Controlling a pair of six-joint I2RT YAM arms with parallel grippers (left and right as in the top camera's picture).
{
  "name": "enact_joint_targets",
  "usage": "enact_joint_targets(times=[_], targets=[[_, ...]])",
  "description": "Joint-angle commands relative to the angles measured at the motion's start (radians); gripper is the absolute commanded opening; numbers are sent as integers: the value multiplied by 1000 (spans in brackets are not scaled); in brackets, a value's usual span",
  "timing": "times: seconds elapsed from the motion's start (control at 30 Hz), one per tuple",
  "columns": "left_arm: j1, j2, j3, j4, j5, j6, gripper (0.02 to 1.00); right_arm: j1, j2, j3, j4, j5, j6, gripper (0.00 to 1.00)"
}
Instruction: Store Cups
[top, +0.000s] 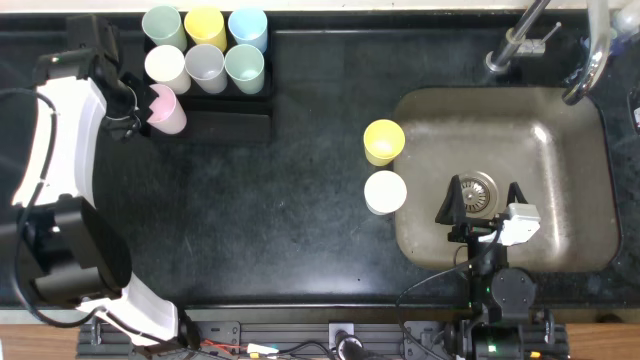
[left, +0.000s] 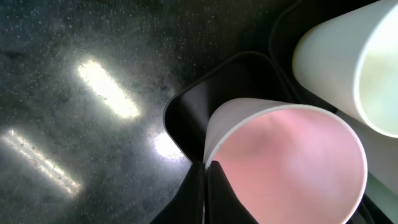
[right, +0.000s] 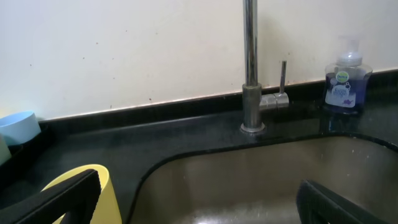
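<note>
I pinch the pink cup (left: 292, 168) by its rim in my left gripper (left: 206, 177), tilted over the free slot of the far-left cup rack (top: 240, 127) so it can slide in, while my right gripper (top: 483, 200) hangs spread over the sink (top: 560, 130).

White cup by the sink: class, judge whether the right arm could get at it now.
Probably yes. The white cup stands beside the sink, the open right gripper hangs over the sink nearby, nothing lies between them; the yellow cup stands close.
</note>
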Motion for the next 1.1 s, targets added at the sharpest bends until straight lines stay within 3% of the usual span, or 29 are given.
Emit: enact_joint_targets(times=[0.03, 0.57, 0.6, 0.63, 0.7, 0.97, 1.1], targets=[[11, 17, -3, 12, -34, -15, 36, 5, -8, -14, 6, -6, -6, 998], [11, 56, -11, 47, -37, -15, 38, 5, -8, -14, 6, -6, -6, 996], [11, 56, -11, 50, -37, -15, 163, 5, -8, -14, 6, -6, -6, 998], [11, 56, -11, 51, -37, -15, 375, 5, -8, -14, 6, -6, -6, 998], [11, 56, -11, 51, -37, -15, 996, 5, -8, -14, 6, -6, -6, 996], [11, -79, -10, -5, 46, -14, 1000, 5, -8, -14, 6, -6, -6, 998], [-22, -227, -10, -42, 145, -14, 1000, 5, -8, -14, 6, -6, -6, 998]])
